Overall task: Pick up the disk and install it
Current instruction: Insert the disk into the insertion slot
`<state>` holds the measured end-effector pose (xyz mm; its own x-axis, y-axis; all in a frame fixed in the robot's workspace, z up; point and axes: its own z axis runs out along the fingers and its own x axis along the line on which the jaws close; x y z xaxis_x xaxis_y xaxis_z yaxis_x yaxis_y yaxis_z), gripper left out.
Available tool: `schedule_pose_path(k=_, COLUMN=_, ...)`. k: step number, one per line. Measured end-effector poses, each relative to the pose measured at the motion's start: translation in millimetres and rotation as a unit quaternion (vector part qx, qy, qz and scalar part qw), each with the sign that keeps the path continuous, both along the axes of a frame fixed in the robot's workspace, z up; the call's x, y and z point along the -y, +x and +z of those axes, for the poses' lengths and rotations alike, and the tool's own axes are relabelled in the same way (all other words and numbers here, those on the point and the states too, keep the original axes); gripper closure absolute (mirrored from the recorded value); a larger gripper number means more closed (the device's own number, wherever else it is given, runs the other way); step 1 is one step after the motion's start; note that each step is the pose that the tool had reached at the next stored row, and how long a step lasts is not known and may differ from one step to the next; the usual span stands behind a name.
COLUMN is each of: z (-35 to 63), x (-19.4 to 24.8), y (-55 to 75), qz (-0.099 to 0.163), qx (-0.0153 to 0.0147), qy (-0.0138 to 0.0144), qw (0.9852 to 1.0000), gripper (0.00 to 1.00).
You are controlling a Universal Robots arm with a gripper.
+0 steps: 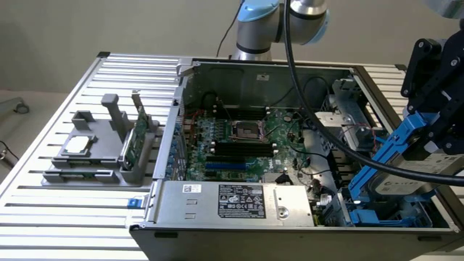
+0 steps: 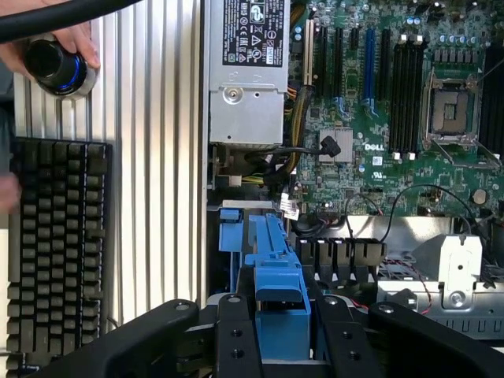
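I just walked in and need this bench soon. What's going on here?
A robot arm's gripper is shut on the disk, a silver hard drive with blue rails. It holds the disk tilted above the drive bay, at the exterior view's right corner of an open computer case. The disk is not yet seated. Beside the case, a person's hand rests on a round knob next to a keyboard.

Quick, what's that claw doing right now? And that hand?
Claw: closed, holding the disk.
Person's hand: resting on a round black knob.
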<state>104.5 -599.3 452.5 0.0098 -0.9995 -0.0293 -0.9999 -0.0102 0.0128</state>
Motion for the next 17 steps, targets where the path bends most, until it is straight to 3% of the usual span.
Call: schedule_pose_path(k=17, z=-3.0, x=0.0, y=0.0, qz=0.0, qx=0.0, qy=-0.0001, qw=1.0, gripper=0.67)
